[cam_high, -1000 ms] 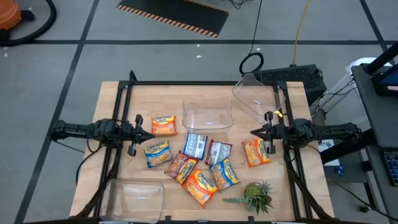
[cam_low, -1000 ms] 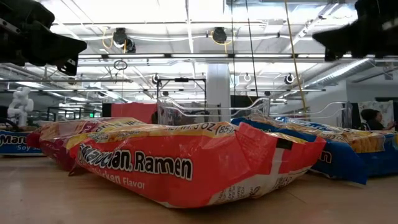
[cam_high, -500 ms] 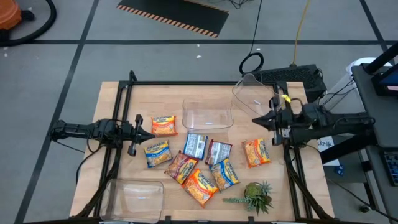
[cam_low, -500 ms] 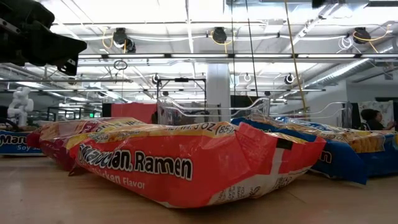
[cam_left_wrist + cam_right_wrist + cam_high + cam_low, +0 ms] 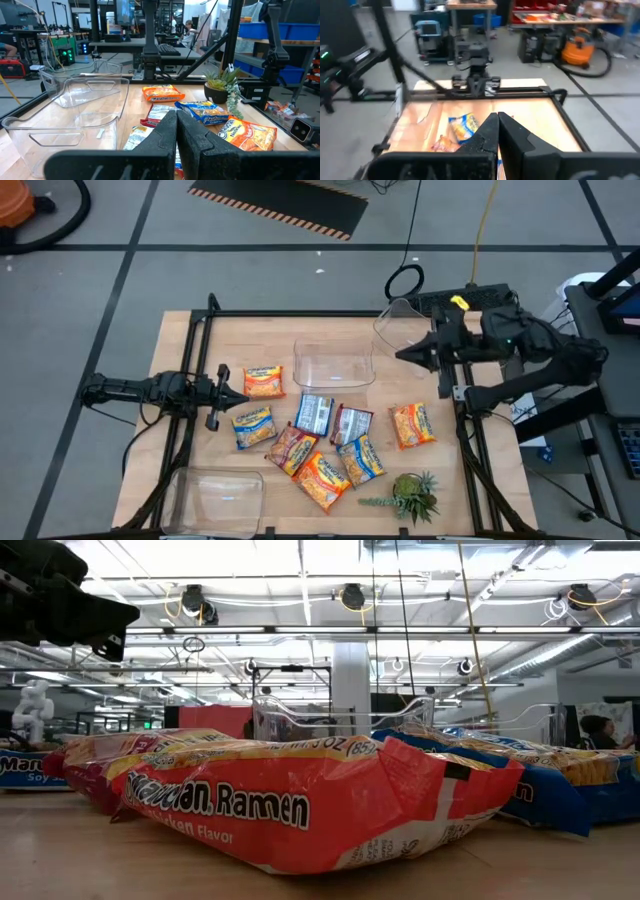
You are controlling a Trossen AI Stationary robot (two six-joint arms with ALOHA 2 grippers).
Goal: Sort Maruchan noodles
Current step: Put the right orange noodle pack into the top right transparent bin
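Several Maruchan packets lie flat in the middle of the table: an orange one (image 5: 264, 381), a blue-and-yellow one (image 5: 253, 426), a grey-blue one (image 5: 317, 414), a dark red one (image 5: 351, 423), and more toward the near edge (image 5: 322, 478). Another orange packet (image 5: 411, 424) lies alone at the right. My left gripper (image 5: 243, 396) is shut and hovers at the left, beside the orange and blue-and-yellow packets; its wrist view shows the shut fingers (image 5: 176, 120). My right gripper (image 5: 400, 355) is shut and raised near the far right, above the tilted bin; it points across the table (image 5: 498, 120).
A clear bin (image 5: 335, 363) stands at the far middle. Another (image 5: 410, 330) leans tilted at the far right, and a third (image 5: 215, 495) sits at the near left corner. A small green plant (image 5: 410, 495) stands near right. Black frame rails run along both sides.
My right gripper has risen and swung toward the table's far edge, away from the lone orange packet, leaving the top of the low view. It has stayed shut. The packets have not moved.
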